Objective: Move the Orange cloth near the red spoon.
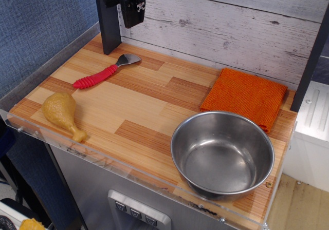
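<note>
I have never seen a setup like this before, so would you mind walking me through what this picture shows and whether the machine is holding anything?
This is a single camera view looking down at an angle onto a small wooden countertop set against a whitewashed plank wall. The black part hanging at the top is the robot arm's end effector; only its lower portion is in view, so I cannot tell whether it is open or shut, and nothing visible is held in it. On the surface lie four things: a red spoon with a grey metal head at the back left, a toy chicken drumstick at the front left, an Orange cloth folded flat at the back right, and an empty steel bowl in front of the cloth.
</note>
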Robot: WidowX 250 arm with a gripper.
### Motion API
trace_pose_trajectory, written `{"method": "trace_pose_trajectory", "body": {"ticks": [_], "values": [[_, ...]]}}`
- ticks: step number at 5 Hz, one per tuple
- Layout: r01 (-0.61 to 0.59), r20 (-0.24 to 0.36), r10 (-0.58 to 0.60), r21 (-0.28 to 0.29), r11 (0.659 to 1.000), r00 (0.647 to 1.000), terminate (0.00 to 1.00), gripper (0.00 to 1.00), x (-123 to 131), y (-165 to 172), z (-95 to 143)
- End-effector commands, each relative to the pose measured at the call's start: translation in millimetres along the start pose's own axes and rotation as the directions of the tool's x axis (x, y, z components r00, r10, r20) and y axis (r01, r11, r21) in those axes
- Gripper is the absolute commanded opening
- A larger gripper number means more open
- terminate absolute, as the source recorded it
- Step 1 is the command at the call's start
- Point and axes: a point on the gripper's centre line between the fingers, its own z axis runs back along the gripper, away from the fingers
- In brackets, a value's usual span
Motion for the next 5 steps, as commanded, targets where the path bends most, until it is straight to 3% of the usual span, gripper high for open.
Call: {"method": "trace_pose_trajectory", "body": {"ticks": [1, 2, 3, 4, 5], "values": [[0.0, 0.0, 0.0, 0.0, 1.0, 1.0, 0.0, 1.0, 0, 0, 0], [-0.088, 0.037, 0.092, -0.097, 0.991, 0.995, 0.0, 1.0, 25, -16, 3], [-0.05, 0.092, 0.066, -0.166, 0.985, 0.994, 0.0, 1.0, 74, -44, 12], [-0.026, 0.131, 0.055, -0.215, 0.976, 0.99, 0.0, 1.0, 101, -69, 10], [0.054, 0.102, -0.032, -0.22, 0.974, 0.994, 0.0, 1.0, 107, -100, -4]]}}
